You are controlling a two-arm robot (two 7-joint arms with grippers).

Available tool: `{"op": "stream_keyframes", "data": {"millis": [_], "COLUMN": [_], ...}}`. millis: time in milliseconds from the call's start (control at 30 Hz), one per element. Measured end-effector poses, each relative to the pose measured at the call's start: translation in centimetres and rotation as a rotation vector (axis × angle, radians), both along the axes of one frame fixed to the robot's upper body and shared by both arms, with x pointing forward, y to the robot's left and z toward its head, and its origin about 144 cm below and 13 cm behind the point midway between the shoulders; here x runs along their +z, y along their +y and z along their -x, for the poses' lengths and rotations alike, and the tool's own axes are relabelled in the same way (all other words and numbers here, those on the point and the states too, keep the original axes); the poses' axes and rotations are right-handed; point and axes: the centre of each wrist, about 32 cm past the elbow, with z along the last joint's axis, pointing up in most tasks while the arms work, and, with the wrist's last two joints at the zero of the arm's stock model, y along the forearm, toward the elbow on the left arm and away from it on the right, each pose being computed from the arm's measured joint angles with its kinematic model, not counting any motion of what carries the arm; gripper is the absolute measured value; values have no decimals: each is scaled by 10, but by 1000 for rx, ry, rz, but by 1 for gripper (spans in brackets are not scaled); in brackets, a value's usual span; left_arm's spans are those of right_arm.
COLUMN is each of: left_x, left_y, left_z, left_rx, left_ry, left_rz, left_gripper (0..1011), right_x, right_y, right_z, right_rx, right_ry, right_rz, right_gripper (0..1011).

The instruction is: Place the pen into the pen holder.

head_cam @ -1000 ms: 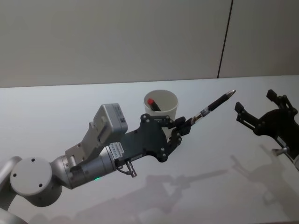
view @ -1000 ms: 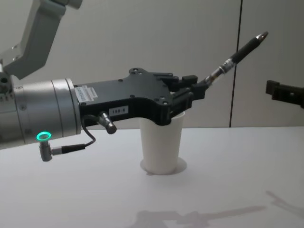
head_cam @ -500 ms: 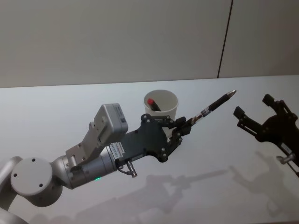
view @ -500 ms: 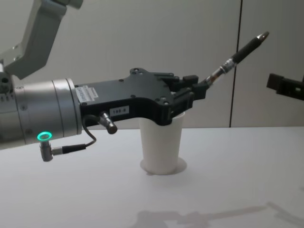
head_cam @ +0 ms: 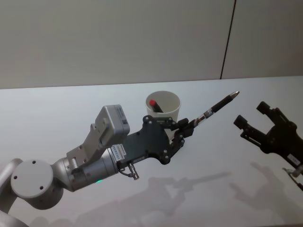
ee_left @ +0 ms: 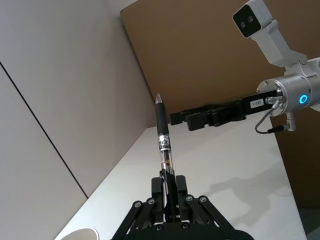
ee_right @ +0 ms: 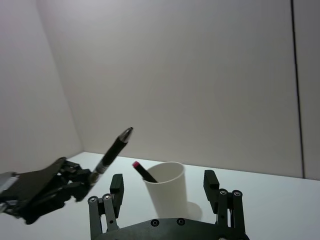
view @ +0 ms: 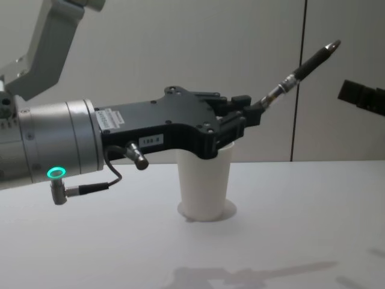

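**Ready to hand over**

With left gripper (head_cam: 187,127) clamped just at 5 o'clock of pen holder (head_cam: 171,114), grips pen (head_cam: 215,107) by tail, tip toward 2 o'clock. Seems light, stiff, slick; wants firm hold near tail. Hangs right gripper (head_cam: 251,114) splayed at 3 o'clock.

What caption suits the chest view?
Left end effector grips a pen angled upward before the white paper cup; right end effector at right edge.
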Motion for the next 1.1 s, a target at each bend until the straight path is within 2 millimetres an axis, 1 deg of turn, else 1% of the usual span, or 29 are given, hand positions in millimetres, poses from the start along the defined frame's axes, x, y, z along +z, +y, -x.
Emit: {"op": "stream_keyframes", "data": {"millis": [233,500,800,1100], "left_x": [0,0,0,0], "left_y": [0,0,0,0], "left_z": [0,0,0,0], "left_rx": [0,0,0,0], "left_ry": [0,0,0,0], "left_rz": [0,0,0,0], "left_gripper": [174,174,174,174], "right_x": [-6,-14,-19,-25], "right_y": [-3,0,6,15], "right_z": [-2,-6,-15,-27], "right_rx": [106,205,242,268], "right_ry": [-7,-17,-17,-7], "right_rz": [-59,-146,-224,-284], "right_gripper": [1002,1001,1001,1002]}}
